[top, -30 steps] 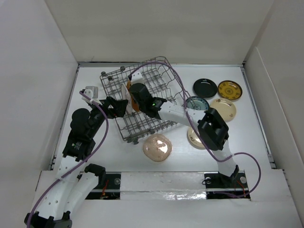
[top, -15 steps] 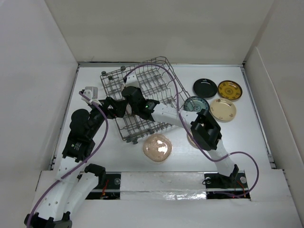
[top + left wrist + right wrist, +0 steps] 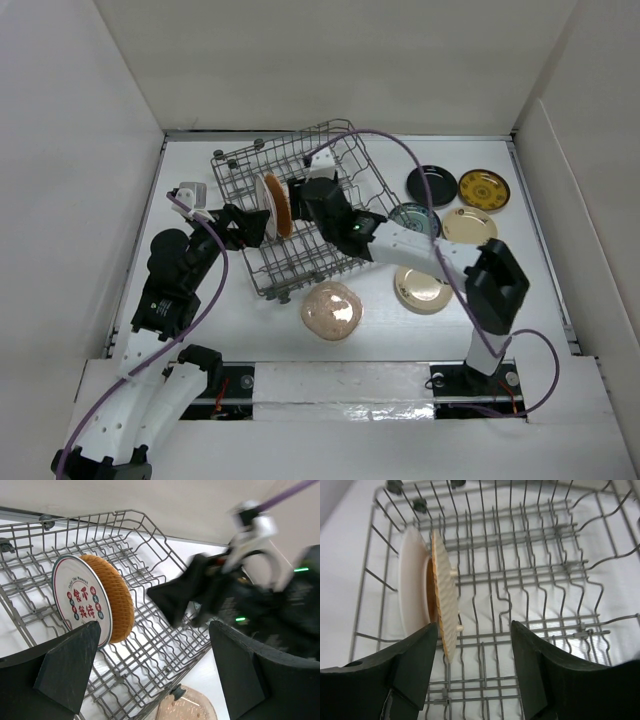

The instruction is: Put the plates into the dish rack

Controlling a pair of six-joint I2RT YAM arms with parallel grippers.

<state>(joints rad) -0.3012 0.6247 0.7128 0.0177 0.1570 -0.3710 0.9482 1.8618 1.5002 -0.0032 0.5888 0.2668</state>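
The dish rack (image 3: pixel 325 160) sits tilted at the table's back left. Two plates stand on edge in it: a whitish one (image 3: pixel 263 203) and an orange woven one (image 3: pixel 281 205) against it. The right wrist view shows the orange plate (image 3: pixel 445 600) and the whitish plate (image 3: pixel 412 595) upright among the rack's wires (image 3: pixel 535 580). My right gripper (image 3: pixel 306 196) hangs open just right of the orange plate, holding nothing. My left gripper (image 3: pixel 246 226) is open at the rack's left side, with the whitish plate (image 3: pixel 80 600) and the orange plate (image 3: pixel 114 597) beyond its fingers.
On the table lie a pinkish copper plate (image 3: pixel 330 310), a cream plate (image 3: pixel 422 288), a cream-gold plate (image 3: pixel 470 230), a teal plate (image 3: pixel 413 216) partly under my right arm, a black plate (image 3: pixel 432 184) and a yellow patterned plate (image 3: pixel 484 189). White walls enclose the table.
My right gripper opened, let go of the orange plate in the rack and drew back to the right. Its elbow swung right, uncovering the cream plate. The left arm stayed put.
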